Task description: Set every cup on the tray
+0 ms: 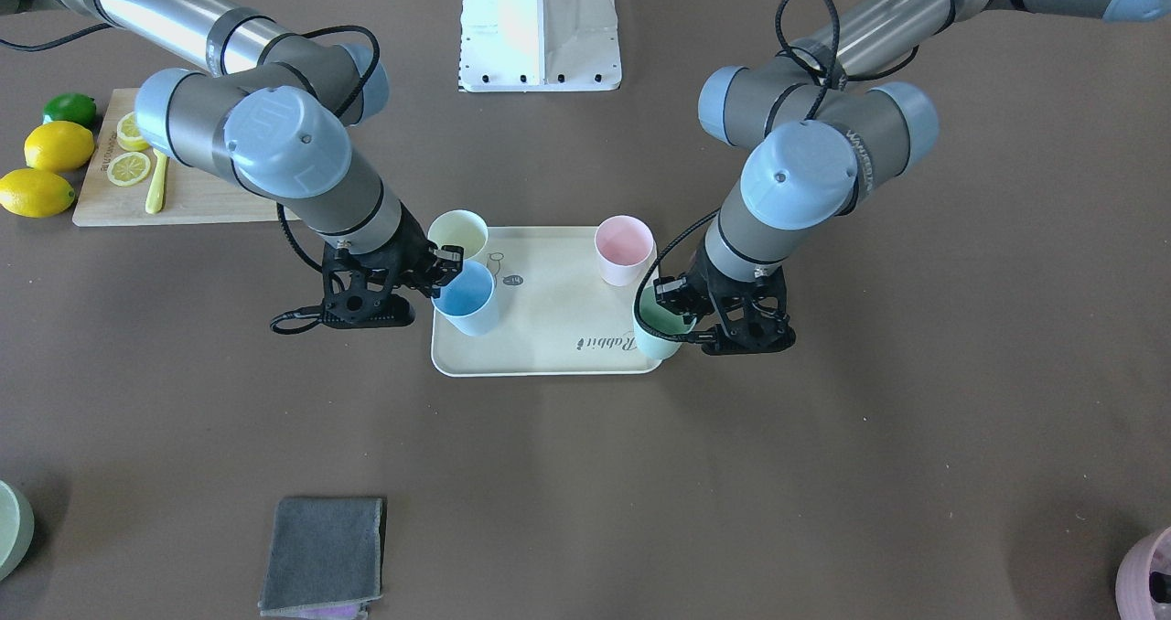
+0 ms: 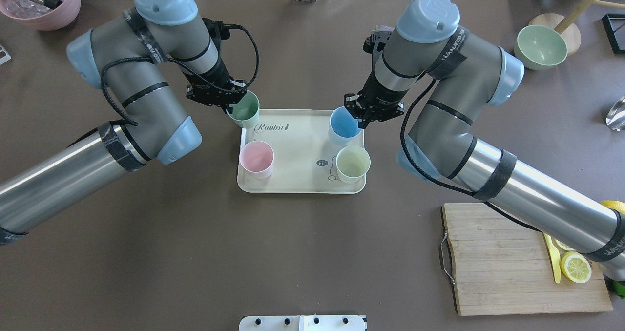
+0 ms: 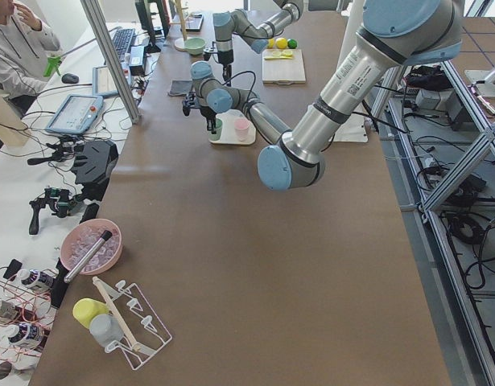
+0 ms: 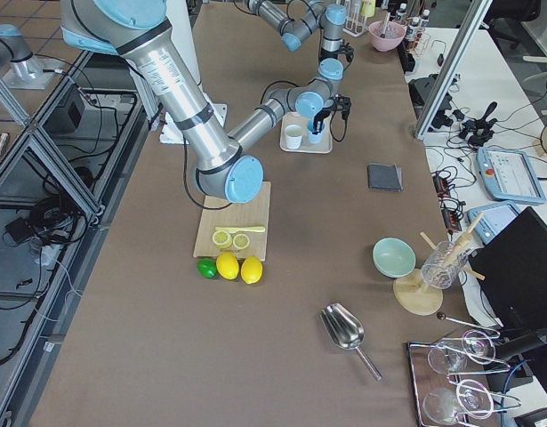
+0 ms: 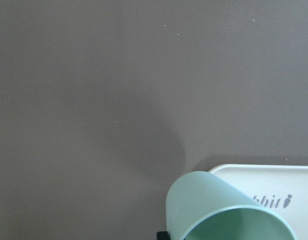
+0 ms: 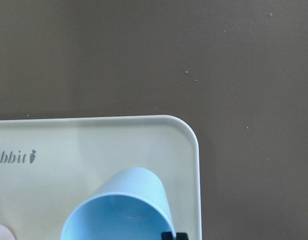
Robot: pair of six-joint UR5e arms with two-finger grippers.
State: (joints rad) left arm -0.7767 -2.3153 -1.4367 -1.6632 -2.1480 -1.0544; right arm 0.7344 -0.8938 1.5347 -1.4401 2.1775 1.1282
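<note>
The cream tray (image 2: 300,145) lies mid-table. The pink cup (image 2: 256,157) and the pale yellow cup (image 2: 352,163) stand on it, free of either gripper. My left gripper (image 2: 230,107) is shut on the rim of the mint green cup (image 2: 245,110), which sits at the tray's far left corner, partly over the table; the left wrist view shows that cup (image 5: 214,205) beside the tray corner (image 5: 304,180). My right gripper (image 2: 359,120) is shut on the rim of the light blue cup (image 2: 343,123) over the tray's far right part (image 6: 93,145). I cannot tell whether either cup rests on the tray.
A wooden cutting board (image 2: 498,258) with lemon slices and a yellow knife lies near right. Whole lemons (image 1: 55,144) lie beside it. A grey cloth (image 1: 322,554) lies far across the table. A green bowl (image 2: 541,47) and a mauve pot (image 2: 44,1) sit at far corners.
</note>
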